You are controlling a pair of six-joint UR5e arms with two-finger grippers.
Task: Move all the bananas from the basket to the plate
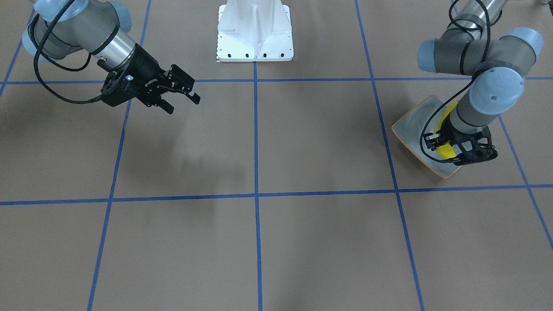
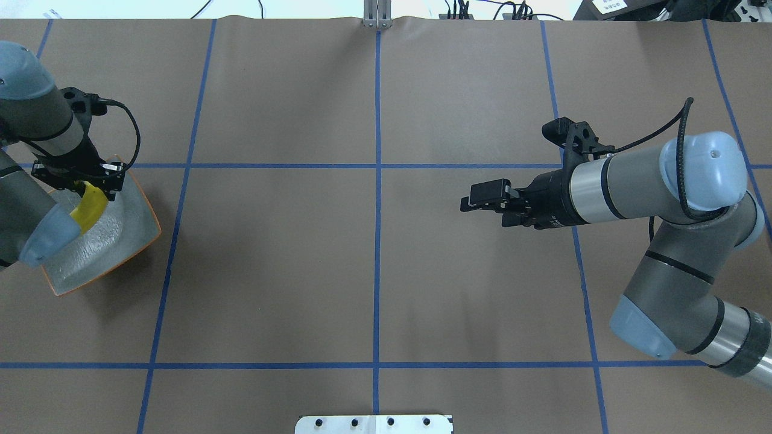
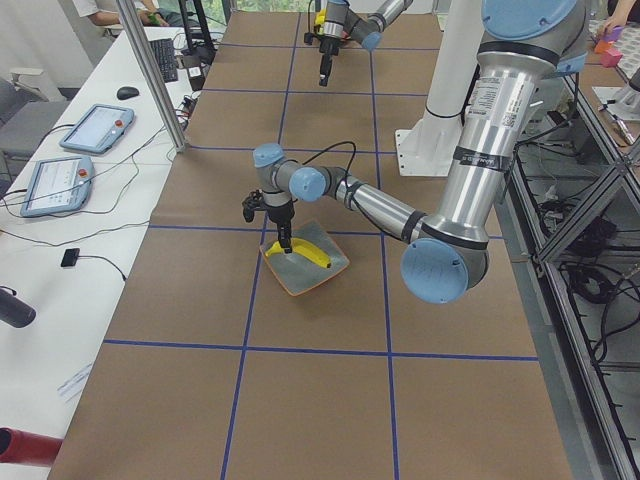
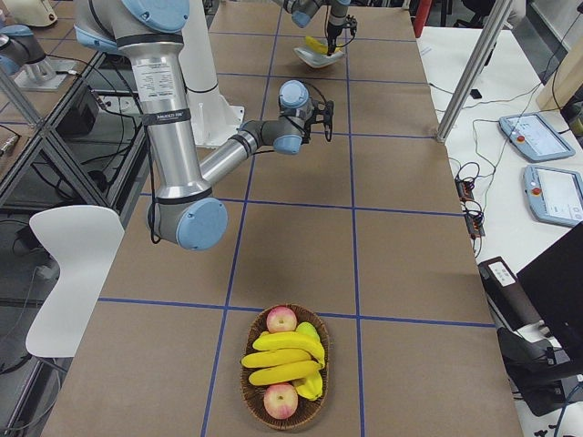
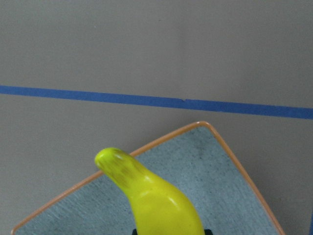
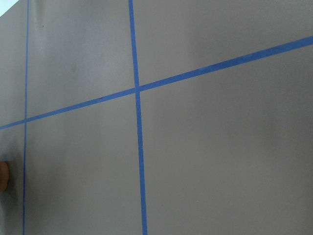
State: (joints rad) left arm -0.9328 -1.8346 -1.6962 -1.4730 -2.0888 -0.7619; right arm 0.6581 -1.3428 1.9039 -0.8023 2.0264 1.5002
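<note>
**Banana above the plate, three others in the basket**

One banana point(image 2: 90, 205) is held just above the grey-green plate point(image 2: 120, 235), a square dish with an orange rim at the robot's left end of the table point(image 2: 271, 271). Its blunt tip points across an edge of the plate in the left wrist view. The left gripper point(image 3: 286, 244) points straight down over the plate. Its fingers sit narrow against the sides of the banana's near end, so it appears to be gripping the fruit.

The right gripper point(image 1: 181, 93) hangs above bare brown paper well away from the plate. It is tilted, its fingers are spread wide, and nothing is between them.

At the robot's right end of the table, far from the plate, stands a round wicker basket point(image 4: 321, 401). Three bananas point(image 4: 282, 360) lie side by side across its middle. One red apple point(image 4: 281, 319) is at the far side of them and another red apple point(image 4: 281, 399) is at the near side. A green fruit point(image 4: 311, 332) is tucked beside the far apple.

Blue tape lines divide the table into squares.
</note>
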